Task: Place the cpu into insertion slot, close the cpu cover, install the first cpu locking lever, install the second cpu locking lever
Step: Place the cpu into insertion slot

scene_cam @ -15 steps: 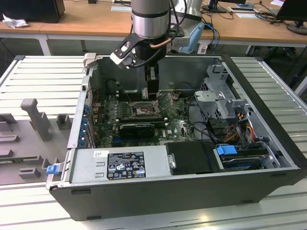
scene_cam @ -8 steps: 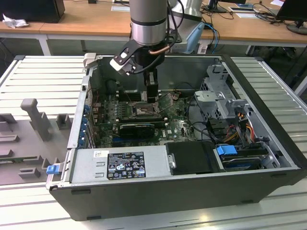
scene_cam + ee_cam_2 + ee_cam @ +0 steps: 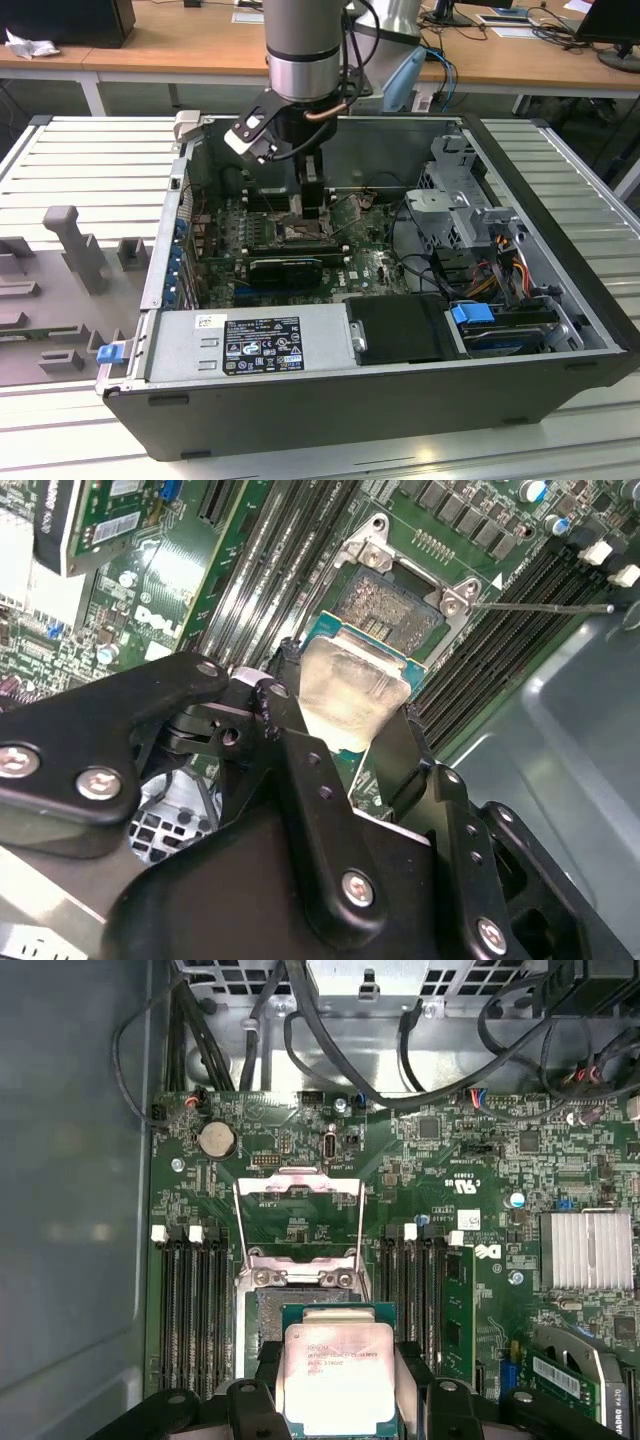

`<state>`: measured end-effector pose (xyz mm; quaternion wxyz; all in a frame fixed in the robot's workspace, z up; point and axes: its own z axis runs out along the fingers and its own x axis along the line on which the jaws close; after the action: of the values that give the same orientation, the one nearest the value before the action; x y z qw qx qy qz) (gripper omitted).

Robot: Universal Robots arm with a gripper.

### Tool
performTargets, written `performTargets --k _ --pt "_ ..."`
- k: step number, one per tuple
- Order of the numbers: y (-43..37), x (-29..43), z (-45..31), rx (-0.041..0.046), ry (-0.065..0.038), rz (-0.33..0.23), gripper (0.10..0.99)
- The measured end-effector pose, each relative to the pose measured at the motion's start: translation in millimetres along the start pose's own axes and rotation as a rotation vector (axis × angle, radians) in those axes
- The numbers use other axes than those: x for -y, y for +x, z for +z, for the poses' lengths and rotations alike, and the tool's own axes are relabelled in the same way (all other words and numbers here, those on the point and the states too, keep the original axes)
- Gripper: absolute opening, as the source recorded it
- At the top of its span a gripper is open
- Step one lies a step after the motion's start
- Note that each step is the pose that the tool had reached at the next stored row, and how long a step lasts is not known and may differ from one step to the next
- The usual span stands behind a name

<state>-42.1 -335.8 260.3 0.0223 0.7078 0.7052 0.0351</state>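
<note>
The cpu (image 3: 337, 1375), a flat square chip with a pale silver-grey metal top and a green edge, is clamped between the 2 black fingers (image 3: 266, 1370) of the gripper (image 3: 337, 1360), one on each opposite side, as both wrist views show. It hangs over the insertion slot (image 3: 392, 602), a square socket with a dark centre and a metal rim, and covers part of it; whether chip and socket touch cannot be told. The cpu cover (image 3: 299, 1184), a thin grey metal frame with a cut-out middle, stands swung open off the slot. Long black memory slots (image 3: 190, 1300) run along both sides of the socket on the green motherboard (image 3: 470, 1160).

Read the exterior view as a clock face centred on the gripper. The board lies inside an open dark-grey computer case (image 3: 400, 400). A grey labelled power supply (image 3: 250, 345) sits at 6 o'clock and a metal drive cage (image 3: 450, 200) at 3 o'clock. The case rests on a pale grey slatted table (image 3: 90, 150), with a grey moulded fixture (image 3: 72, 240) at 9 o'clock. Wooden desks (image 3: 180, 45) cross the room at 12 o'clock.
</note>
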Motion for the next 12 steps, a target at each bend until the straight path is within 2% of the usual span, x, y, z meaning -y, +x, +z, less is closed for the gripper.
performTargets --k 5,7,12 --pt "2.3 2.8 10.4 0.0001 0.000 0.000 0.525" --pt "2.9 3.5 18.0 0.0000 0.000 0.000 0.525" --pt "5.4 5.2 29.0 0.0025 0.000 0.000 0.525"
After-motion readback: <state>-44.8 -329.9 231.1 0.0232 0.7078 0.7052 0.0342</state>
